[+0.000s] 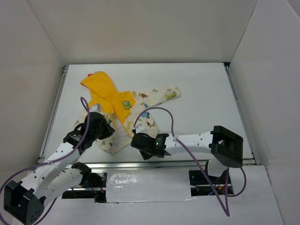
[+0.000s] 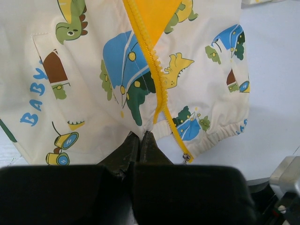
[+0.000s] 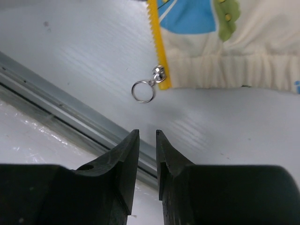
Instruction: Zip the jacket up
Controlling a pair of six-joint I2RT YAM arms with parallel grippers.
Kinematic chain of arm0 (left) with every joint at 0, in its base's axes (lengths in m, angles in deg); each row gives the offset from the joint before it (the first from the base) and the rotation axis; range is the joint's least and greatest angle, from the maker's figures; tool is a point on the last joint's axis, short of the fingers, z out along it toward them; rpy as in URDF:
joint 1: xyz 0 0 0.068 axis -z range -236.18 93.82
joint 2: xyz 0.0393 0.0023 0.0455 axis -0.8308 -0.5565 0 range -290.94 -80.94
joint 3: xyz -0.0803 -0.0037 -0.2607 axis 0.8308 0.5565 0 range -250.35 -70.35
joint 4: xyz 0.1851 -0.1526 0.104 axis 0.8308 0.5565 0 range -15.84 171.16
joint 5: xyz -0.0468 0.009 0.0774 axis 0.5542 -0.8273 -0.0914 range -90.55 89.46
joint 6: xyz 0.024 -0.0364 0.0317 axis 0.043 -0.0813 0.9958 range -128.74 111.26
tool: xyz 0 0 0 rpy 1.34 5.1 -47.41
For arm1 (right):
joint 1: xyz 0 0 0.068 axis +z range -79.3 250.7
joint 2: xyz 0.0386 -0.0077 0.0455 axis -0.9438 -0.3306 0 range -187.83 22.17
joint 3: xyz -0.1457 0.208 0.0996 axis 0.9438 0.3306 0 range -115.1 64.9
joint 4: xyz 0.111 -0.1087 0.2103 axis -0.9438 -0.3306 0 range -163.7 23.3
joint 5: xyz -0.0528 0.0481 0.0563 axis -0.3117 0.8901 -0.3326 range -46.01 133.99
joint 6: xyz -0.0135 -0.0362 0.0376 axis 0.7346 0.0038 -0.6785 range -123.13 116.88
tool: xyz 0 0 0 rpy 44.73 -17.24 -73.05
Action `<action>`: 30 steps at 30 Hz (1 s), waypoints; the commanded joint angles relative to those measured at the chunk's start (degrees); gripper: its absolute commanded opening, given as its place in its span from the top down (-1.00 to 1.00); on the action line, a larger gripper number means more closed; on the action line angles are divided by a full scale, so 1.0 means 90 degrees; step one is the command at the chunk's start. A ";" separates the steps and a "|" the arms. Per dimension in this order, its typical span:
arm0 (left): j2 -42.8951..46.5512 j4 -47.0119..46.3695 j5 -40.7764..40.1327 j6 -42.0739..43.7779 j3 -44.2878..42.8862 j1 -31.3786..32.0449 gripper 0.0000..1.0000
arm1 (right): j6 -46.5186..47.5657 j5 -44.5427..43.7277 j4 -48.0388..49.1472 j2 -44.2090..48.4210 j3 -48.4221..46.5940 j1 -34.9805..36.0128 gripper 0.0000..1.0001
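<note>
One jacket (image 1: 123, 107) lies unzipped on the white table (image 1: 201, 93), yellow hood far, hem by the near edge. My left gripper (image 2: 139, 140) is closed at the hem, apparently pinching cloth; my right gripper (image 3: 147, 139), slightly parted and empty, sits just short of the zipper pull (image 3: 150, 86).

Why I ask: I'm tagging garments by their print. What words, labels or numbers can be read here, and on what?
"BABY": blue letters running aslant on the cream front of the jacket, in the left wrist view.
Top external view: the jacket's prints are too small to read.
Right wrist view: no text on the zipper slider or the table.
</note>
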 commanded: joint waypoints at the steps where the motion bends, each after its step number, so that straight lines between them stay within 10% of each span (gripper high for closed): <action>1: -0.0007 -0.0209 0.0011 0.0036 0.0037 -0.0030 1.00 | 0.0276 -0.0542 0.0113 0.0265 -0.0189 -0.0228 0.43; 30: 0.0022 -0.0150 -0.0097 0.0084 0.0174 -0.0059 1.00 | 0.1410 0.0152 0.0533 -0.0946 -0.0922 -0.0971 0.15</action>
